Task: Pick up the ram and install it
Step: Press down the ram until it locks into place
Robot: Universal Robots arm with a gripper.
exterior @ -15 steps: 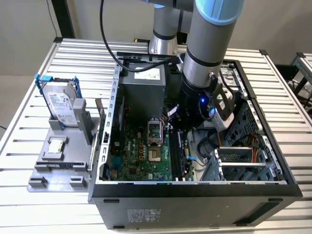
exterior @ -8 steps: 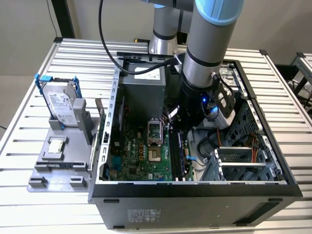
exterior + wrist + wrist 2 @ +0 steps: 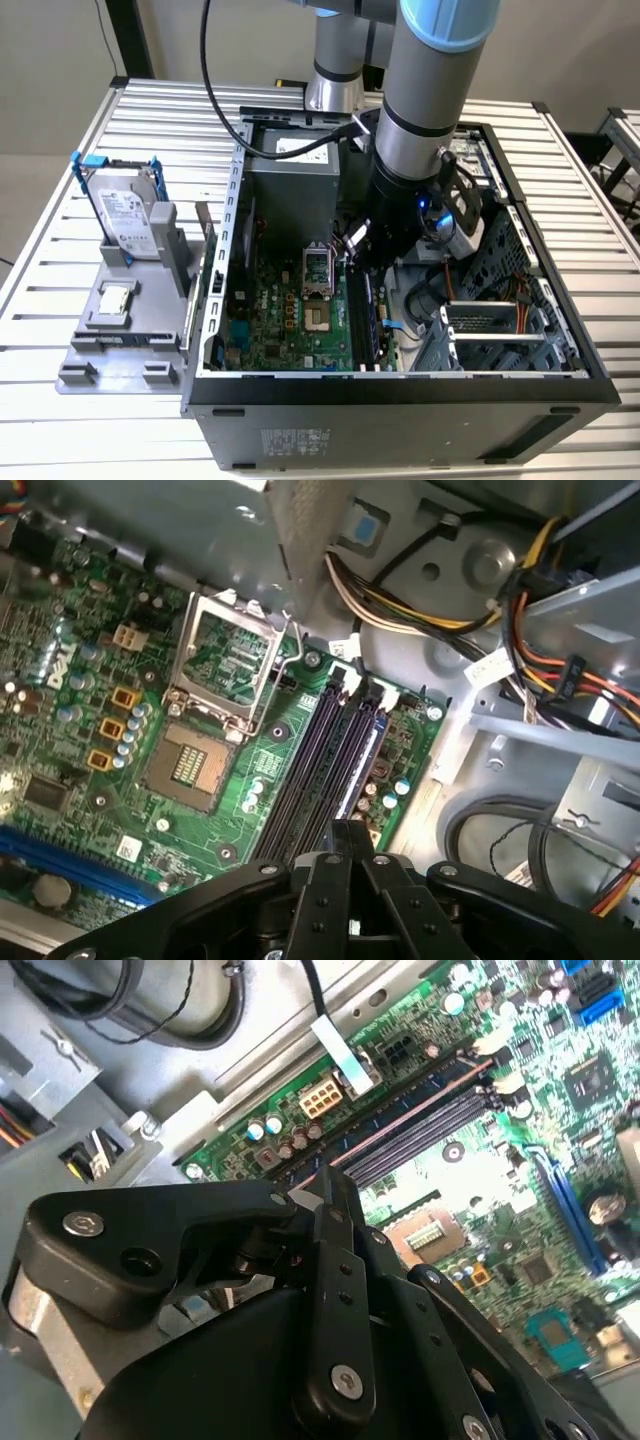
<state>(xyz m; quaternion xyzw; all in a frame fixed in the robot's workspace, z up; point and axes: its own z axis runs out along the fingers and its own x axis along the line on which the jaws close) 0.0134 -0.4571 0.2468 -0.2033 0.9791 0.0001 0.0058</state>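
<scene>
Slatted metal table [image 3: 90, 330] carrying two things.
An open computer case [image 3: 400, 400] sits at the exterior view's right; a grey holder tray [image 3: 120, 350] lies just beside it, left.

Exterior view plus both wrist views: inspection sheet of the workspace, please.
Surface: slatted metal table carrying an open PC case.
Job's things: a thin strip seen edge-on, likely the ram, runs along the black slots of the motherboard; cannot tell whether it is seated.
Clutter: grey fixture at the exterior view's left, holding a hard drive and a small square chip.
Grippers: gripper inside the case, over the slots.
Cables: black cable to the arm; coloured wire bundle beside the board.
Surroundings: second slatted table at the exterior view's right.
</scene>
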